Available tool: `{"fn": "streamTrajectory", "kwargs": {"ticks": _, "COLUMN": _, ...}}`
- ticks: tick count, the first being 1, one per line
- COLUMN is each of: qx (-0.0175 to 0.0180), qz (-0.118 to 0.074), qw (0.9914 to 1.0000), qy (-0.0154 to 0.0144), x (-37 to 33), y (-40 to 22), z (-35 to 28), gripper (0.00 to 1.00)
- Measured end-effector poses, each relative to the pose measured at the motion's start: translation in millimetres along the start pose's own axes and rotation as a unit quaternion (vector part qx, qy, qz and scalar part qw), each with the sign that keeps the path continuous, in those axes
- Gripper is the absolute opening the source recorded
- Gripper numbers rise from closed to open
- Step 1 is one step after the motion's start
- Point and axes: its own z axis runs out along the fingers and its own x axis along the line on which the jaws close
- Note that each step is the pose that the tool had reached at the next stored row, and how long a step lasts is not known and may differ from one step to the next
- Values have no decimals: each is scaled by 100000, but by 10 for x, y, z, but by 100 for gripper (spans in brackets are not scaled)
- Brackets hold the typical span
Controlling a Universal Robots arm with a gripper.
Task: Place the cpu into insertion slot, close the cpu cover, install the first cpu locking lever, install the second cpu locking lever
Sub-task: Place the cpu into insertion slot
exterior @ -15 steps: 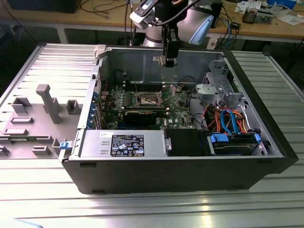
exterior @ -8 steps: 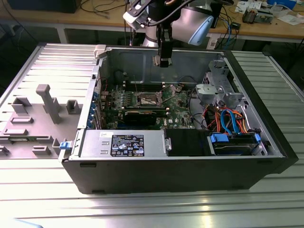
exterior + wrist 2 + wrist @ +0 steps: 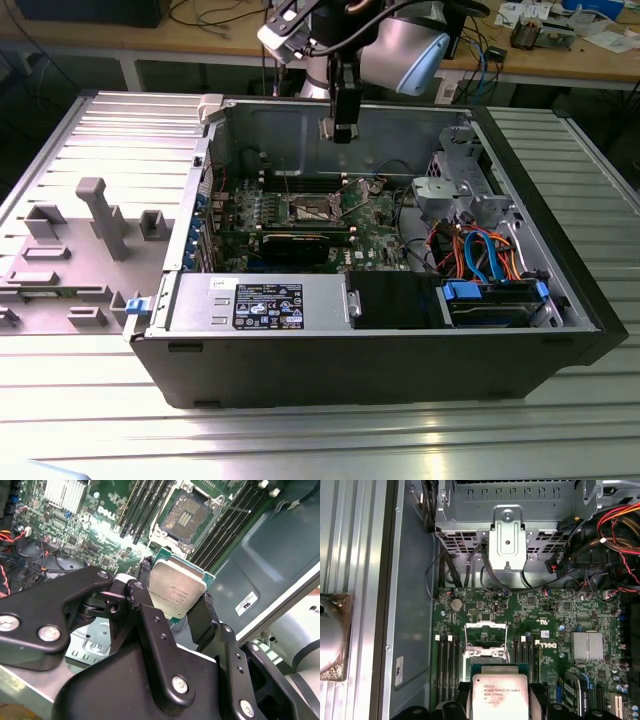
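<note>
My gripper [image 3: 340, 127] hangs over the open computer case and is shut on the cpu [image 3: 176, 591], a flat silver-topped square on a green base, pinched by its two opposite edges between the black fingers [image 3: 201, 614]. In the first wrist view the cpu [image 3: 499, 696] sits just short of the insertion slot [image 3: 486, 639], whose dark centre lies bare inside a silvery rim. The insertion slot [image 3: 186, 516] shows its contact field uncovered. A silvery frame, the cpu cover [image 3: 485, 653], stands raised at the slot's edge nearest the gripper. The slot [image 3: 312, 209] is well below the gripper.
Long black memory slots [image 3: 142, 507] flank the socket on both sides. A thin metal lever [image 3: 235, 509] sticks out beside it. A metal drive cage [image 3: 507, 540], cable bundles [image 3: 480, 250] and the case wall [image 3: 410, 605] surround the green board. A grey fixture tray [image 3: 80, 250] lies at the exterior view's left.
</note>
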Motion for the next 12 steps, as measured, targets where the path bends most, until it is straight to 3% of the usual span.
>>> {"fn": "streamTrajectory", "kwargs": {"ticks": 2, "qx": 403, "qz": 13, "qw": 99999, "qy": -5, "x": 0, "y": -1, "z": 6, "gripper": 55}}
{"fn": "streamTrajectory", "kwargs": {"ticks": 9, "qx": 405, "qz": 11, "qw": 99999, "qy": 11, "x": 0, "y": -1, "z": 9, "gripper": 55}}
{"fn": "streamTrajectory", "kwargs": {"ticks": 12, "qx": 395, "qz": 27, "qw": 99999, "qy": 29, "x": 0, "y": -30, "z": 10, "gripper": 55}}
